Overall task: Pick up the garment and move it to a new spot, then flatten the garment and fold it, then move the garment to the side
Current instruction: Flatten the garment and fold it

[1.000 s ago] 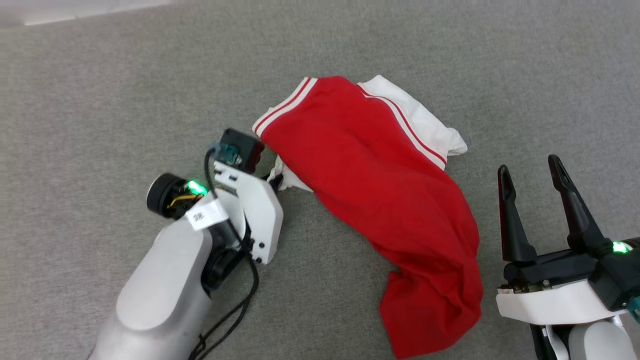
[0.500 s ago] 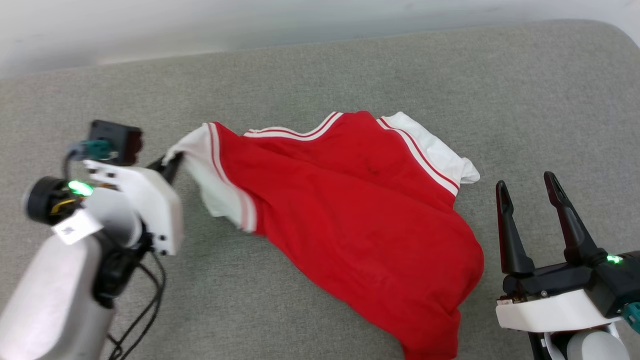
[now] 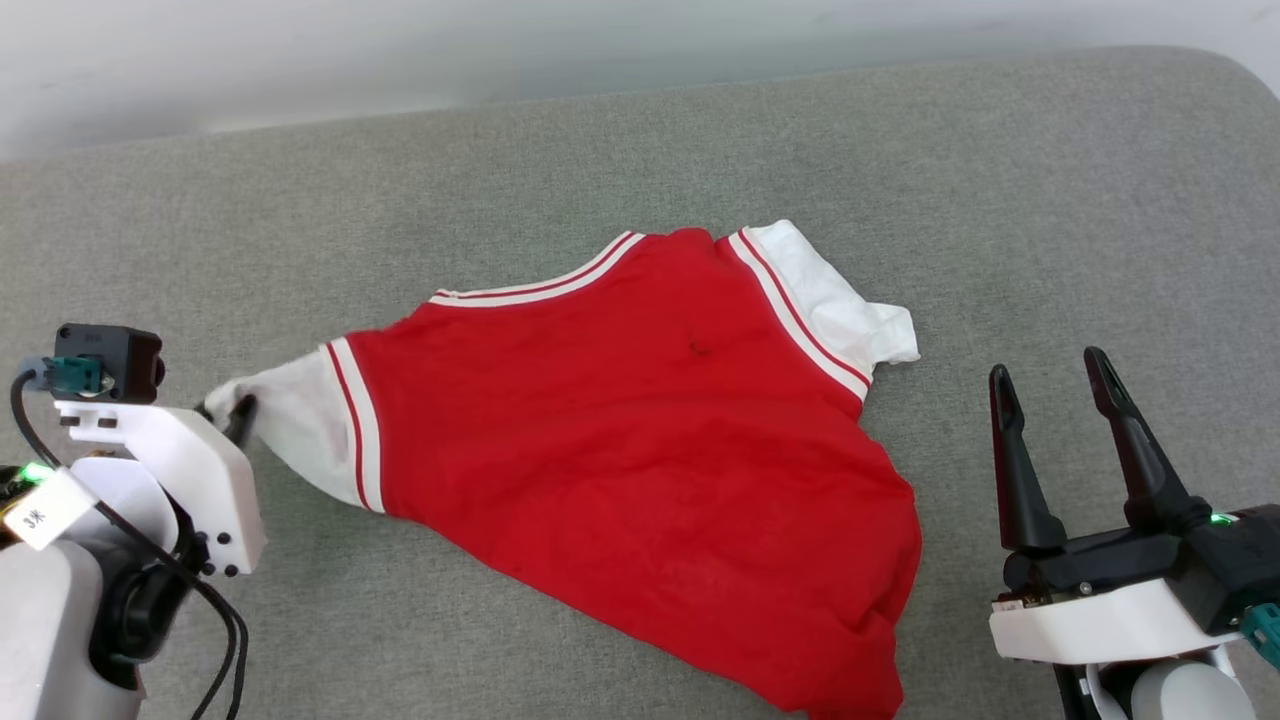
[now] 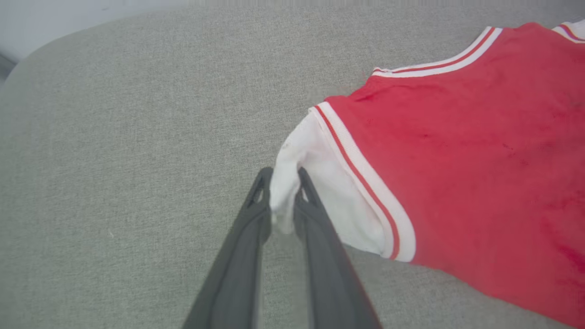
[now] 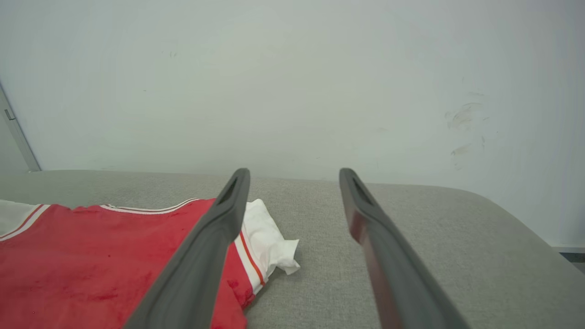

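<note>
Garment — now drawn out wider than a moment ago (flattening underway) | left gripper pinches white sleeve, pulled further left | right gripper — wide open, empty

garment: solid red body, white sleeves, red/white striped trim at sleeve seams and collar. tabletop under garment: grey, fine woven fleck. wall behind garment: plain off-white, a few faint scuffs. left gripper fingers dark grey. right gripper fingers black, housing white, green LED.
</note>
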